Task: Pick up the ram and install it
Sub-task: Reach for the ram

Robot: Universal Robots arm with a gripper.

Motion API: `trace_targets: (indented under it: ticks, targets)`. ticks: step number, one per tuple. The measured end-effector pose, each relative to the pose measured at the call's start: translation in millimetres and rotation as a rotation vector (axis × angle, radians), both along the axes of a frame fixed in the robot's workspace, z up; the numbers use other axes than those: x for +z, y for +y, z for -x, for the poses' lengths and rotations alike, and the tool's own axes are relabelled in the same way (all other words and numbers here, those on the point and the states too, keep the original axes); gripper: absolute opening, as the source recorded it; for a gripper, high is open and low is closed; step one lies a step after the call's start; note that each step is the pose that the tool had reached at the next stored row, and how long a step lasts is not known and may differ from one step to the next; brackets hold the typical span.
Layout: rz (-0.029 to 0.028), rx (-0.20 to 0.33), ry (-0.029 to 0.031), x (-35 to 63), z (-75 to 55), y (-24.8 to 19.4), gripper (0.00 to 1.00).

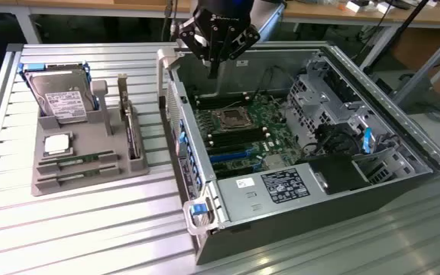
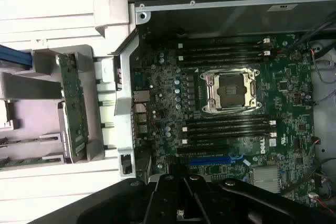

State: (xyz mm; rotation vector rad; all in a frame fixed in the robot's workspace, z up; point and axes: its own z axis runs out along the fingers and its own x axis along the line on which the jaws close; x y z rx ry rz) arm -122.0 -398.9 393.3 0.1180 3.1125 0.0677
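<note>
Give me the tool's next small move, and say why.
Probably carry the tool toward the exterior view's left, over the grey tray. It hangs shut and empty above the edge of the open case, while the ram lies in the tray's slots, not yet gripped.

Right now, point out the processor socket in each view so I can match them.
Exterior view: processor socket mid-motherboard inside the open case, between two banks of black memory slots.
Wrist view: processor socket, again between the black memory slots.
Shared landmark: the blue slot beyond one bank.
</note>
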Motion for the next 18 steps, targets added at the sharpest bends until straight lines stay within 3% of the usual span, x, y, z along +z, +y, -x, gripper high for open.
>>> trace_targets:
  ticks: [18]
  targets:
    - [0.0000, 0.000, -0.0015, 0.0, 11.6, 0.0, 0.10]
